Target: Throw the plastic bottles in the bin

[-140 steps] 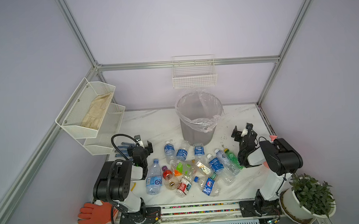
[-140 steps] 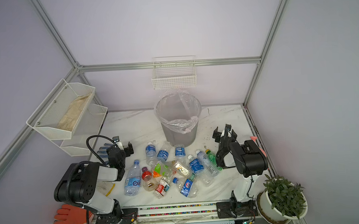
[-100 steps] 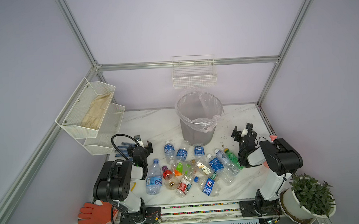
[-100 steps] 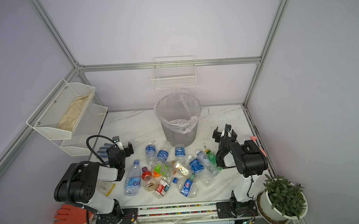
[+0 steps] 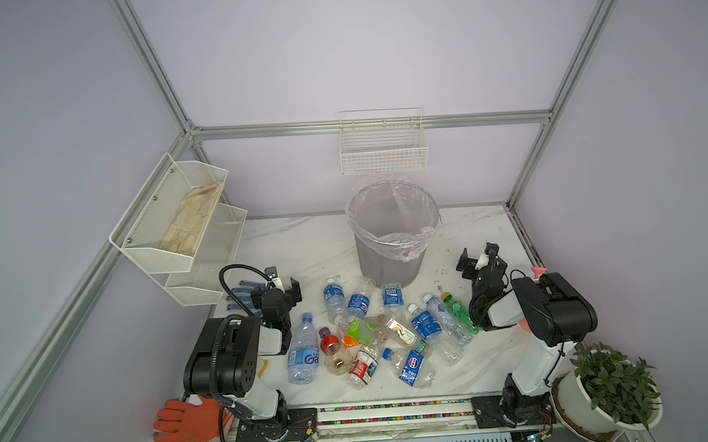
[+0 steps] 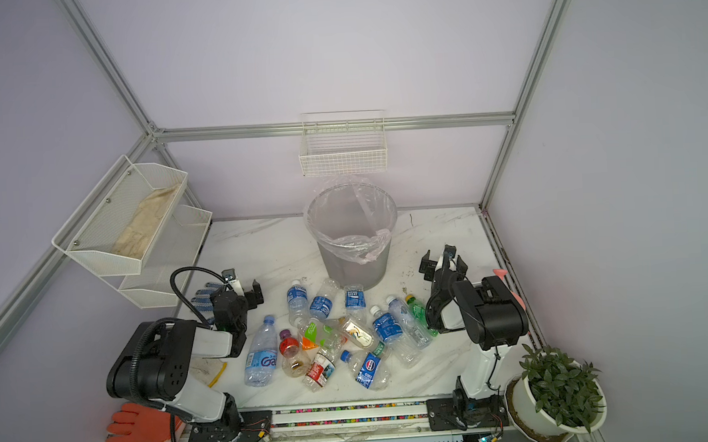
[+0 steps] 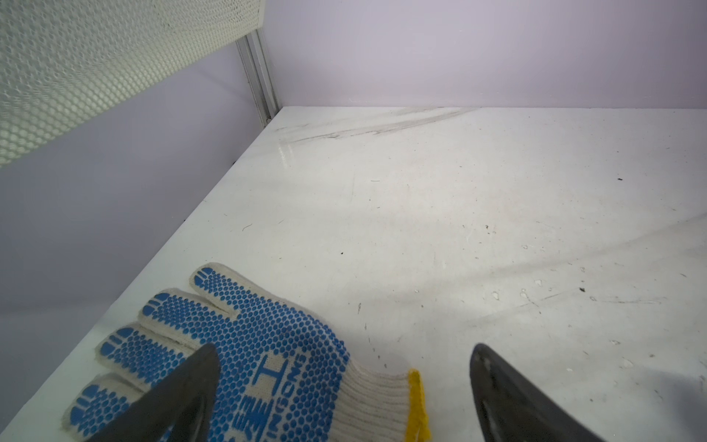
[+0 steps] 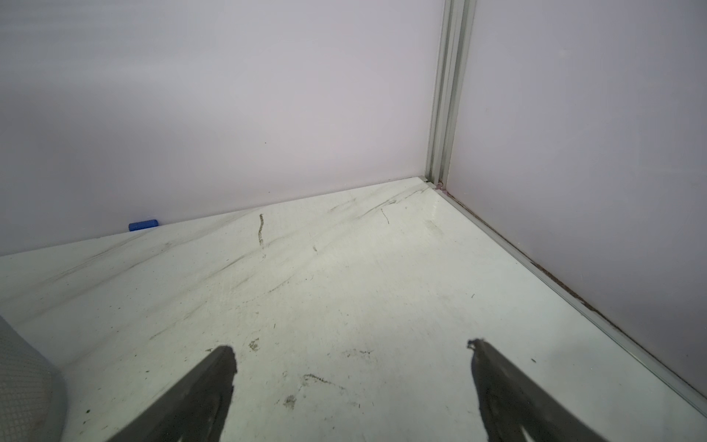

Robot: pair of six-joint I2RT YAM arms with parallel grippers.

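Observation:
Several plastic bottles lie in a heap at the table's front middle in both top views, among them a large blue-labelled one point(image 5: 303, 353), a green one point(image 5: 459, 310) and a red-labelled one point(image 6: 318, 369). Behind the heap stands the grey mesh bin point(image 5: 387, 262) point(image 6: 352, 268), lined with a clear bag; its wall edges into the right wrist view point(image 8: 23, 390). My left gripper point(image 5: 282, 280) point(image 7: 344, 352) is open left of the heap, over a blue-dotted glove point(image 7: 248, 336). Right of the bin my right gripper point(image 5: 477, 259) point(image 8: 350, 352) is open above bare table. Neither holds anything.
White mesh shelves point(image 5: 177, 223) hang on the left wall and a wire basket point(image 5: 383, 154) on the back wall above the bin. An orange glove point(image 5: 184, 420) lies at the front left, a potted plant point(image 5: 610, 383) at the front right. A small blue cap point(image 8: 142, 225) rests by the back wall.

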